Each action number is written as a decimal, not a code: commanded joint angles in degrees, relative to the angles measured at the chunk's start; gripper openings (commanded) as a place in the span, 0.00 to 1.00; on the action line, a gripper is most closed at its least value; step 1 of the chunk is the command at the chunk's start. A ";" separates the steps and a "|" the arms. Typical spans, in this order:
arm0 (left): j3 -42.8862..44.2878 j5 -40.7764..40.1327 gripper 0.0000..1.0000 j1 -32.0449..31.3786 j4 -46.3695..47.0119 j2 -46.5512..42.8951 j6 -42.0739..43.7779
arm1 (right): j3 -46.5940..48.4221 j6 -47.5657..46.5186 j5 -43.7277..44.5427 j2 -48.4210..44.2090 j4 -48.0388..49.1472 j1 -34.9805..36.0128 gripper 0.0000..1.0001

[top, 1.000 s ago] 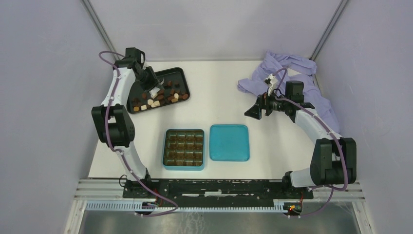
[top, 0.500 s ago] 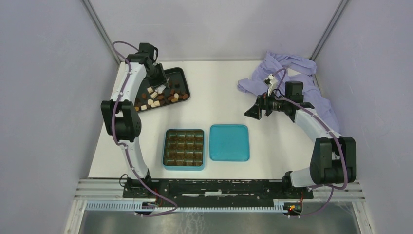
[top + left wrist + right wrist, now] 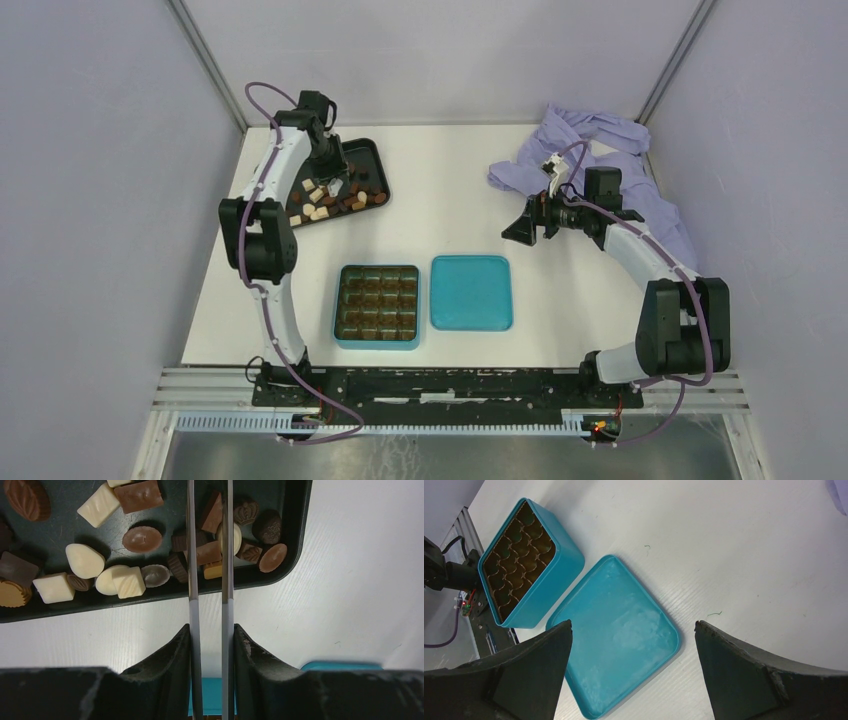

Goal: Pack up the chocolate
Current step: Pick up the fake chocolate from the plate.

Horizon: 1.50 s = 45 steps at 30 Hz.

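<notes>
1. left arm is reaching to the far-left part of the table (image 3: 440, 190), with the left gripper (image 3: 336, 184) hanging over the right end of the black tray (image 3: 60, 530).
2. its thin fingers (image 3: 227, 605) are sitting almost closed and parallel, with only a narrow slot showing between them. the wrist view is showing tan and brown pieces in that slot, but the tips are running off the top of the frame, so i can't tell whether they're pinching a piece or just hovering above the pile.
3. the chocolate (image 3: 142, 539) is lying loose in the tray. cream-white blocks and ovals are grouping toward the left, and dark and tan pieces are crowding toward the right corner, several of them touching.
4. teal box (image 3: 551, 592) is sitting open at the near middle of the table, well apart from the tray, with the brown grid insert (image 3: 516, 555) filling it.
5. teal lid (image 3: 619, 635) is lying flat just beside the box on its right, edges running roughly parallel in the top view.
6. right gripper (image 3: 521, 227) is hanging above the table right of centre, jaws spread wide and gripping nothing. it's pointing toward the lid and box, which are showing between its fingers in the wrist view.
7. purple cloth (image 3: 600, 145) is lying bunched at the far-right corner, with the right arm passing over its near edge.
</notes>
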 commanded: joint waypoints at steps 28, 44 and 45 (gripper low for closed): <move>4.68 -0.29 0.40 -0.66 0.05 3.47 2.35 | 0.56 0.11 -1.18 -1.05 2.33 0.58 0.98; 7.89 -1.96 0.38 -0.66 0.37 6.53 1.67 | -0.05 0.26 -1.26 -1.52 2.81 0.67 0.98; 8.06 -1.95 0.37 -0.65 0.37 6.53 1.56 | -0.05 0.28 -1.26 -1.48 2.86 0.66 0.98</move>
